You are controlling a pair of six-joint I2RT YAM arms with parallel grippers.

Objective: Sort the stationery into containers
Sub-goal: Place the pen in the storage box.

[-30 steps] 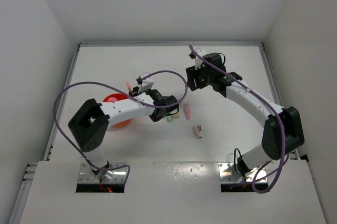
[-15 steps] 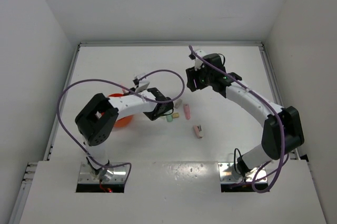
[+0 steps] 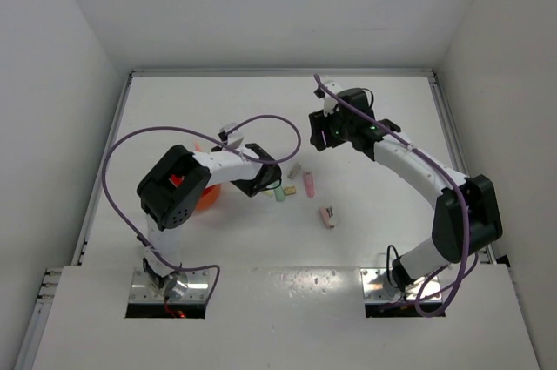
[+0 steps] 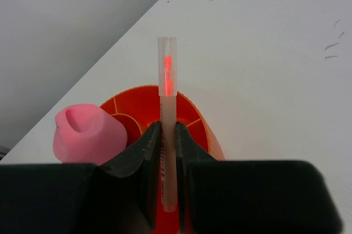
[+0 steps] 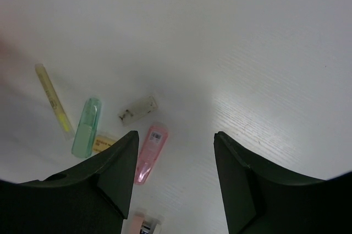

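Pen (image 4: 167,96), clear-capped, sits pinched between the left fingers (image 4: 144,159), now drawn back toward the orange bowl (image 4: 193,114); release looks next. Right fingers (image 5: 113,176) hang spread, empty, above the counter (image 5: 247,36).

From above, the left arm (image 3: 174,189) covers most of the orange bowl (image 3: 207,199). In the left wrist view the left tool (image 4: 166,135) hides the bowl's near half, and print on the pen (image 4: 166,96) is unreadable. The right wrist view's bottom edge cuts off a pink-and-dark piece (image 5: 142,224).
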